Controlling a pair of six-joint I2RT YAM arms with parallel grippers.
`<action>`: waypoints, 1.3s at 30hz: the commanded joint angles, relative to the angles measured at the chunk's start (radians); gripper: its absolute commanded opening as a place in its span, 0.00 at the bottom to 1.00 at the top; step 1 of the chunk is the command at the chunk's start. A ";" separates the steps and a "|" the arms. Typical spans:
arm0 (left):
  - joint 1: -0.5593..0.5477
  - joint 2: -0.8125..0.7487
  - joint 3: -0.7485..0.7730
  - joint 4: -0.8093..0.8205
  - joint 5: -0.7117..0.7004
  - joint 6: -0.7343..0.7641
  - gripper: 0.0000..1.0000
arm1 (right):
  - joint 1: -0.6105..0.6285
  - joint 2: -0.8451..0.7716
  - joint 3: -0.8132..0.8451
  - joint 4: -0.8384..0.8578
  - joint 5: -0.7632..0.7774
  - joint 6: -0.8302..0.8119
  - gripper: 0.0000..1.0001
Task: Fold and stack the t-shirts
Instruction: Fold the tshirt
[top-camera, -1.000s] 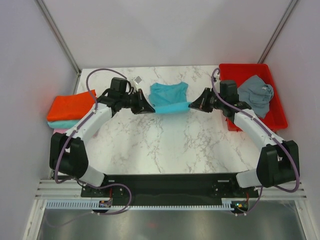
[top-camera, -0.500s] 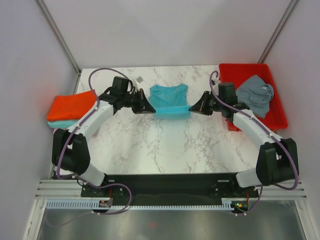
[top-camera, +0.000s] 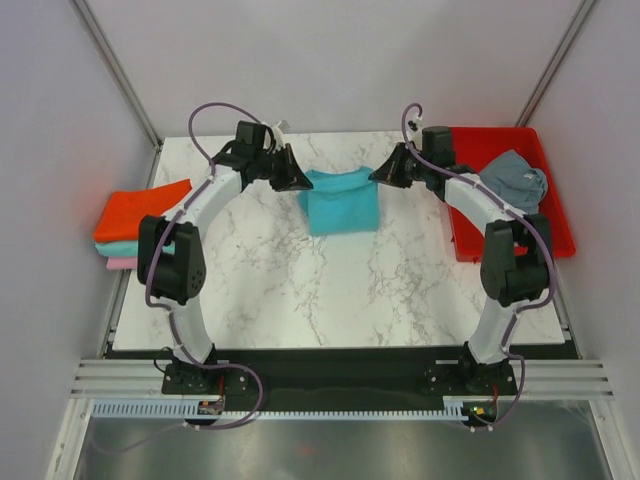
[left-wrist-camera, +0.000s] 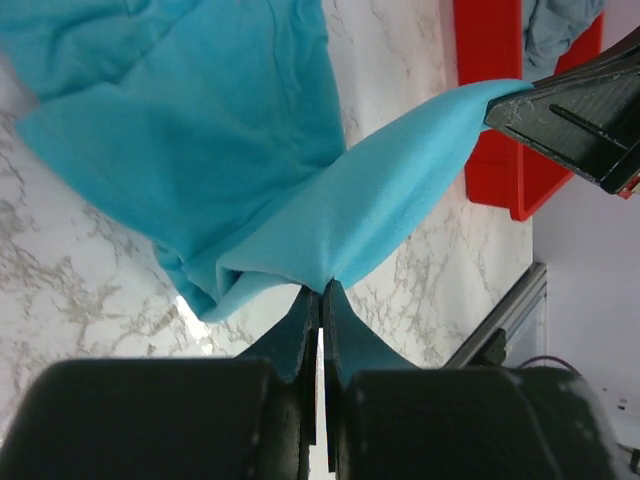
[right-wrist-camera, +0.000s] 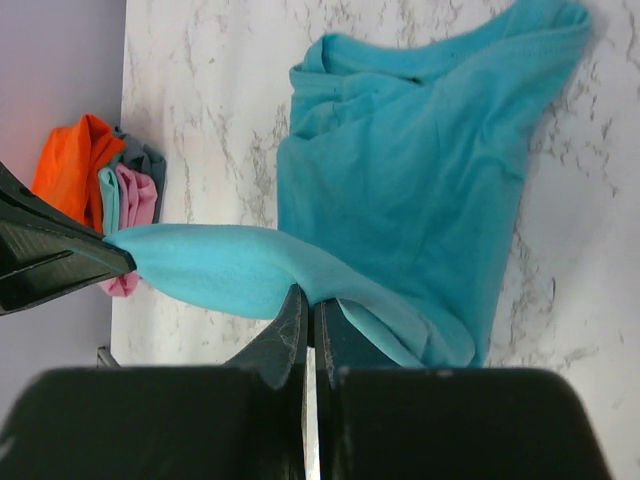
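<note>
Turquoise t-shirt (top-camera: 340, 200): solid turquoise, one colour throughout; the raised fold reads a shade lighter in the wrist views.
Desk (top-camera: 300, 290): white marble pattern with grey veins.
Tray (top-camera: 556, 235): plain bright red.
Grey t-shirt (top-camera: 512, 185) in the tray: plain slate grey.
Pile at the left, all single-colour: orange-red t-shirt (top-camera: 140, 210) on top, teal t-shirt (top-camera: 125, 247) under it, pink t-shirt under the teal one, dark grey t-shirt at the bottom.
Left claw (left-wrist-camera: 320, 300) and right claw (right-wrist-camera: 308, 305): black.
Arms (top-camera: 203, 215): white links, black joints.
Walls (top-camera: 320, 60): pale lilac-grey.
</note>
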 joint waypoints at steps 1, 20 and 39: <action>0.011 0.083 0.132 0.022 -0.046 0.069 0.02 | -0.006 0.092 0.122 0.070 0.022 -0.029 0.00; -0.002 0.360 0.446 0.065 -0.449 0.213 0.77 | -0.004 0.418 0.476 0.080 0.130 -0.158 0.80; -0.039 -0.262 -0.063 0.005 -0.273 0.224 0.88 | -0.003 -0.103 0.085 -0.055 0.102 -0.308 0.86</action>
